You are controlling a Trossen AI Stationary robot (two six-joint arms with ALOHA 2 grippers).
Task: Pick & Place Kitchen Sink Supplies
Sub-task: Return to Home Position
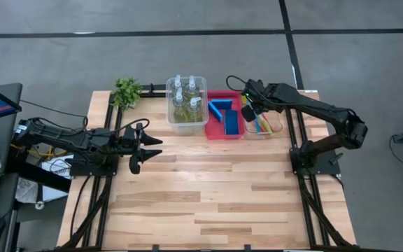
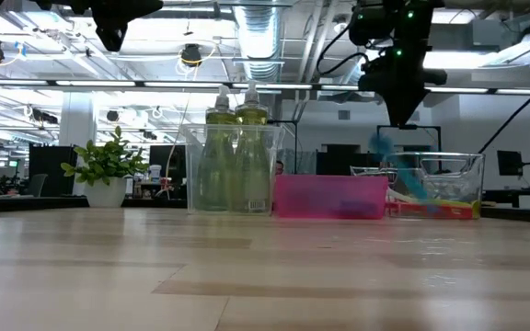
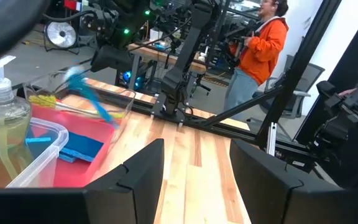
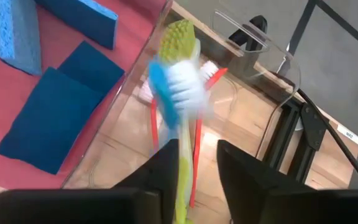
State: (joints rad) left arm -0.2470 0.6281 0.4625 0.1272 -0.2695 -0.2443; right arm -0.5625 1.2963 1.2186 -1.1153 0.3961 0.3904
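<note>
Right wrist view: a blue dish brush (image 4: 166,87), its pale bristle head uppermost, leans inside the transparent bin (image 4: 272,53). It crosses a yellow-green brush (image 4: 180,34) and a red brush (image 4: 197,130) already lying there. I judge the blue brush light and stiff, with a thin, smooth plastic handle that would likely swivel if pinched near one end. The surest hold looks to be mid-handle, across its narrow width and clear of the soft bristles.

The right gripper (image 4: 199,149) hangs directly above this bin, its two fingers spread and pinching nothing. Just beside the bin, a red bin (image 1: 222,136) holds flat blue sponges (image 1: 231,120). Next along, a clear bin (image 1: 170,115) holds the soap bottles (image 1: 186,98). The left gripper (image 1: 152,147) waits over the table's left side, well apart from the bins, with its fingers spread and empty.
</note>
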